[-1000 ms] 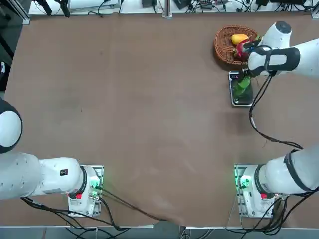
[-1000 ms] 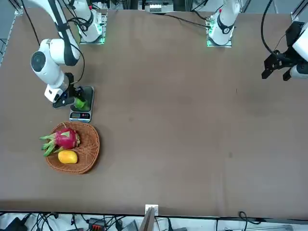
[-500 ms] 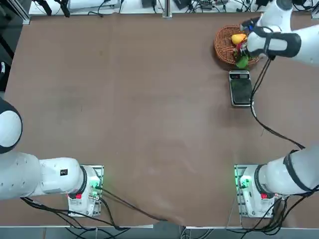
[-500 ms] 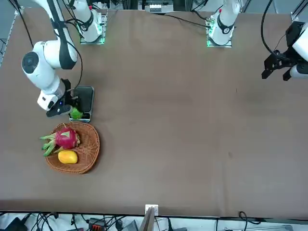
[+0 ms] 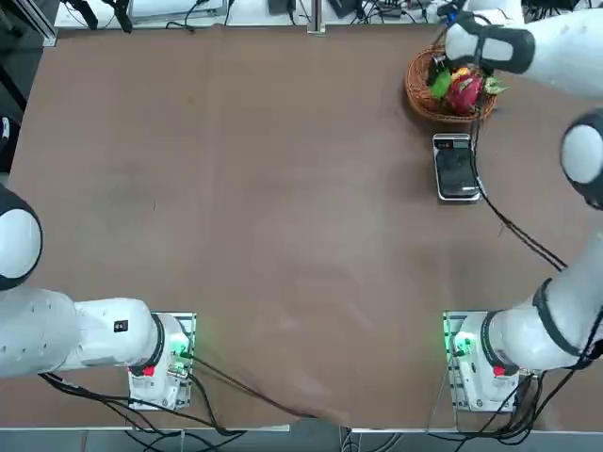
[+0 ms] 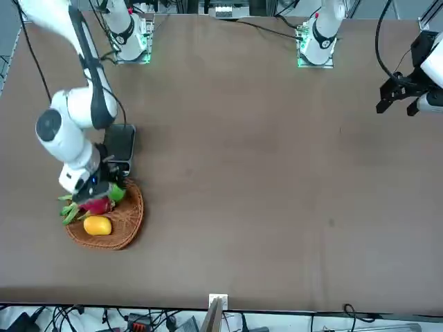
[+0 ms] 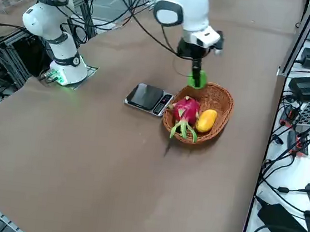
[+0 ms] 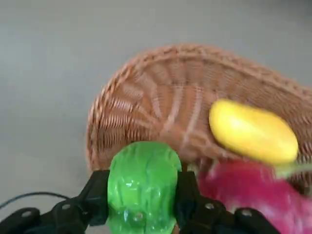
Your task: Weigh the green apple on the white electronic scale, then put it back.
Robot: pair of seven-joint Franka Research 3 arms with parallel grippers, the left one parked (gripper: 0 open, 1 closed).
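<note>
The right hand [image 8: 141, 204] grips the green apple [image 8: 142, 185] between its 2 fingers [image 8: 95, 197] — held over the wicker basket [image 7: 219, 104], beside the pink dragon fruit [image 7: 186, 109] and yellow fruit [image 7: 206, 119]. The white electronic scale [image 7: 148, 98] sits bare on the counter [image 7: 85, 141], just beside the basket.

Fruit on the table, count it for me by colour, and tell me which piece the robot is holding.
Green: 1, the green apple, held in the right gripper over the basket
Pink: 1, the dragon fruit, in the basket
Yellow-orange: 1, the yellow fruit, in the basket
Total: 3
</note>
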